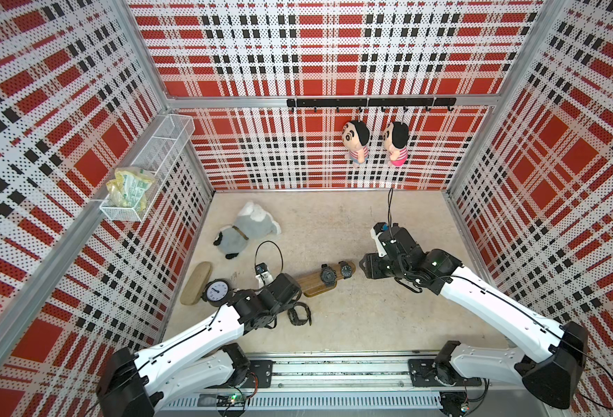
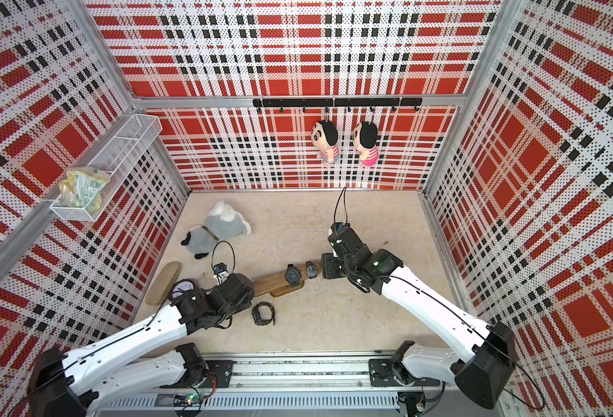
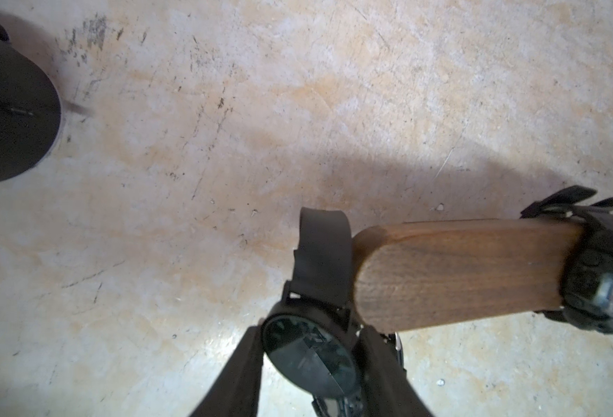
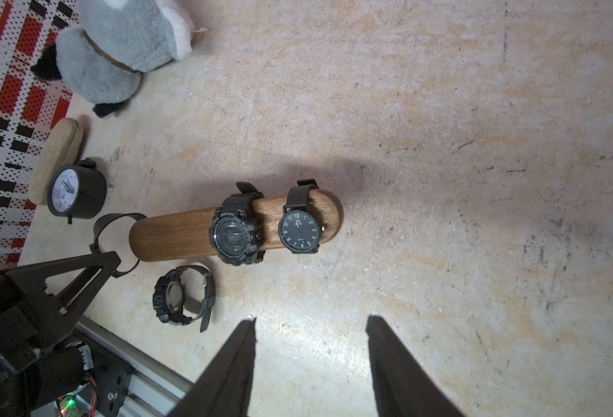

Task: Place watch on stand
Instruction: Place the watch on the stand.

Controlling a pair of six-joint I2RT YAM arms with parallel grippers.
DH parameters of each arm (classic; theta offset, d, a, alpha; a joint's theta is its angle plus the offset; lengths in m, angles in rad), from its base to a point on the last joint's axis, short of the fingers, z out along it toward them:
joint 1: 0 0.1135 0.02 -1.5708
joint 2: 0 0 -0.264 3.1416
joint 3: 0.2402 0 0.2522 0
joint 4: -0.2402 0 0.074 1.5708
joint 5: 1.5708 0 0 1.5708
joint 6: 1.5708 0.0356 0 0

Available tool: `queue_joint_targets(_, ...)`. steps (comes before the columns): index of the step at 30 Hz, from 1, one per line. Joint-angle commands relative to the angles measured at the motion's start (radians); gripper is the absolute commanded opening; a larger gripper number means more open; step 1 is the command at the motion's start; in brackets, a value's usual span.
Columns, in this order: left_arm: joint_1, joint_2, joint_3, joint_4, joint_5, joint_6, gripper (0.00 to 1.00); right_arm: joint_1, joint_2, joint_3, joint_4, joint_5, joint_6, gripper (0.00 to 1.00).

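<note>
Left wrist view: left gripper pinches watch (lower strap hidden); right gripper spread.

Both my top views hang high above the front rail, tilted down toward the back wall, sharing the whole cell. My left wrist camera sits close against one end of the stand; my right wrist camera looks from farther back, sharing that stand with it.
</note>
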Motion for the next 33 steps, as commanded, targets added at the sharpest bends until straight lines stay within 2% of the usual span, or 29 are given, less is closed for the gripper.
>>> queue_joint_targets(1, 0.012, 0.007, -0.014, -0.030, -0.017, 0.015, 0.19, -0.003, -0.002, 0.002, 0.002, -0.006, -0.005, 0.54)
queue_joint_targets(9, 0.021, -0.002, -0.017, -0.035, -0.040, 0.016, 0.19, -0.004, -0.004, -0.002, -0.004, -0.004, -0.004, 0.54)
queue_joint_targets(14, 0.012, -0.013, -0.015, 0.036, -0.018, 0.015, 0.19, -0.004, -0.004, -0.003, -0.003, -0.004, -0.002, 0.54)
queue_joint_targets(22, -0.009, 0.070, 0.005, 0.078, -0.004, 0.023, 0.19, -0.005, -0.011, 0.000, -0.007, -0.004, -0.001, 0.54)
queue_joint_targets(33, -0.041, 0.116, 0.037, 0.116, -0.004, 0.015, 0.19, -0.004, -0.010, -0.014, 0.011, -0.021, 0.004, 0.54)
